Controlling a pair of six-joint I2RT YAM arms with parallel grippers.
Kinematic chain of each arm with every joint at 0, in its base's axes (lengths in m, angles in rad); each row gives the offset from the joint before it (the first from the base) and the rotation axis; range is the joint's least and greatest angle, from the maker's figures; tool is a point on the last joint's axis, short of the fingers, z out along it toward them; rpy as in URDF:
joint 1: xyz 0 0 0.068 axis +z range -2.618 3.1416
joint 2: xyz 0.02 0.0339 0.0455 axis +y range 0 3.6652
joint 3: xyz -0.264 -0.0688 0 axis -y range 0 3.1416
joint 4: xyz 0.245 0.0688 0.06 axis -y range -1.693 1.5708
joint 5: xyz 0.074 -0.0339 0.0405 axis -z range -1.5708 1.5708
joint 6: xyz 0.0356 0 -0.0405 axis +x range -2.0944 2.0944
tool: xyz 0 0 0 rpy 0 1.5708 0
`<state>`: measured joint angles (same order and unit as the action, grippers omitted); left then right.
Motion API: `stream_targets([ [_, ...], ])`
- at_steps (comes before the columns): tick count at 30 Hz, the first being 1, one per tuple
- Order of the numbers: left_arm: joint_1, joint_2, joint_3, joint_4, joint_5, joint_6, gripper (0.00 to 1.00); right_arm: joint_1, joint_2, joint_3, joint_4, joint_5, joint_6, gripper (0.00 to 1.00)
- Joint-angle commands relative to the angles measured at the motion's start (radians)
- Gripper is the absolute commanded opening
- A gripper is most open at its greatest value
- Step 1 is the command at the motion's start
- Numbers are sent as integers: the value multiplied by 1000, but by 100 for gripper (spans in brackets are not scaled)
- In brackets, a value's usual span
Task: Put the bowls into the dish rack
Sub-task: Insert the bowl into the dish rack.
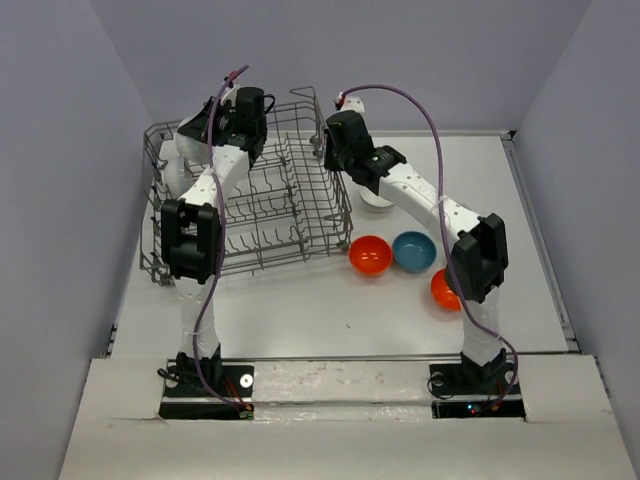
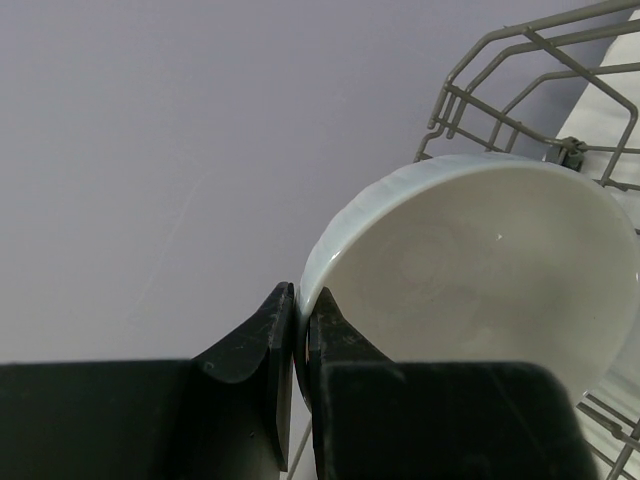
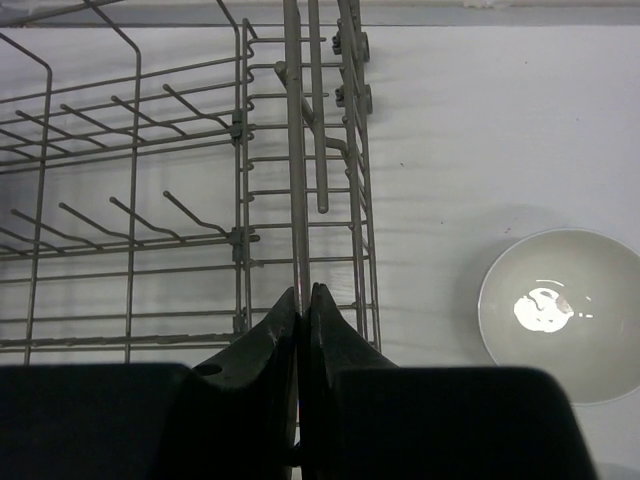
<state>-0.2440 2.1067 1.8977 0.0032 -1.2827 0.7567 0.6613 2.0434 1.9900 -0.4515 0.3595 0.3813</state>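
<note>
1. The dish rack (image 1: 262,262) is standing far left on the table (image 1: 330,310), with open tines across its middle.
2. The right gripper (image 3: 302,300) is clenching a wire of the rack's right wall. A loose white bowl (image 3: 560,315) is lying just to its right.
3. The left gripper (image 2: 300,318) is pinching the rim of the held white bowl (image 2: 480,270). The bowl is hanging tilted over the rack's far-left part, and the tines lie beneath.

**Gripper pinched on a rack wire, bowl off to the side**

The right gripper (image 3: 303,296) has its black jaws closed almost together on a long wire of the dish rack (image 3: 240,238), which fills the left and middle. A white bowl (image 3: 560,315) sits upright on the white table (image 3: 480,130), right of the rack and apart from it.
</note>
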Motion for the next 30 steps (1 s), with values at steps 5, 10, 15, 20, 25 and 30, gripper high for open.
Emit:
stream_targets([
  [5, 2, -83, 23, 113, -90, 93, 0, 38, -107, -180, 82, 58, 177, 1],
  [10, -3, -108, -3, 152, -90, 118, 0, 49, -176, -322, 171, 61, 255, 1],
  [15, -11, -131, -40, 207, -98, 163, 0, 58, -245, -440, 241, 75, 307, 1],
  [20, -21, -171, -149, 363, -119, 286, 0, 58, -301, -526, 286, 67, 349, 1],
  [25, -35, -218, -227, 420, -135, 328, 0, 58, -333, -579, 318, 44, 358, 1],
  [30, -63, -206, -261, 460, -150, 363, 0, 58, -345, -594, 324, 32, 350, 1],
])
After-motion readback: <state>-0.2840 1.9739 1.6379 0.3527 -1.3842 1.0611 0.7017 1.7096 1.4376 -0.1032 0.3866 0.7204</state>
